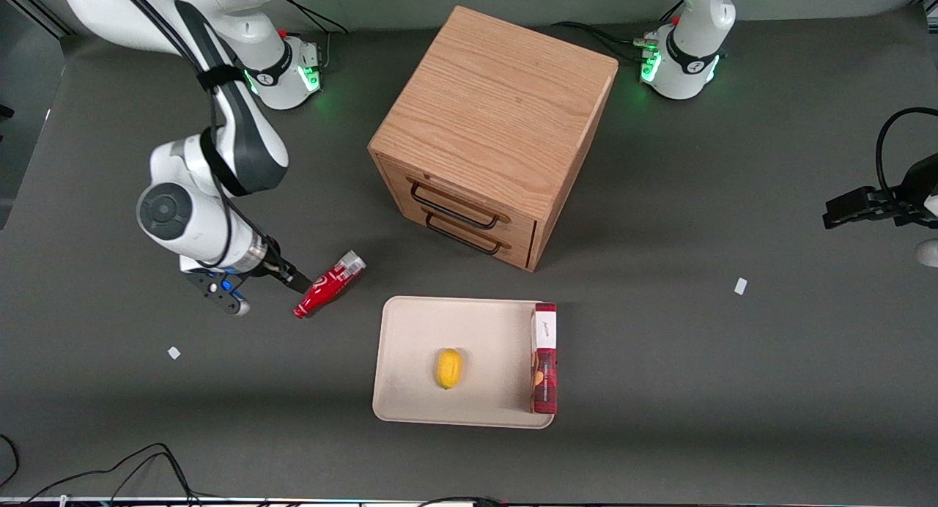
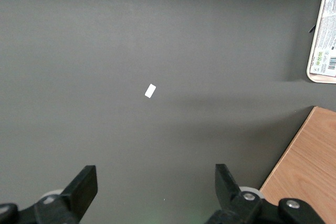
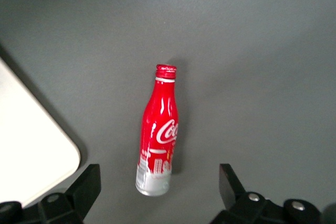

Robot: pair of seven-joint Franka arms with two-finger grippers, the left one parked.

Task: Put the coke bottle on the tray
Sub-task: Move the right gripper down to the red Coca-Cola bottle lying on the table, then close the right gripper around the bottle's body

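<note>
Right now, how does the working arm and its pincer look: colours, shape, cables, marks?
The working arm has rounded glossy white shells with dark grey joint sections, a black cable strapped along it, and a green light at its base. Its pincer, beside the coke bottle, has black fingers spread wide, with silver screws; a blue light glows near the wrist.

The small slim red coke bottle (image 3: 159, 135) with a silver-grey base band carries a white script Coca-Cola logo on its side, of which "Coc" can be read, above a white skyline drawing. The rectangular red box (image 1: 544, 357) lying on the flat beige tray (image 1: 410, 368) has script on its white end, too small to read. The black two-finger gripper (image 3: 157, 192) is wide open just above the bottle's base.
</note>
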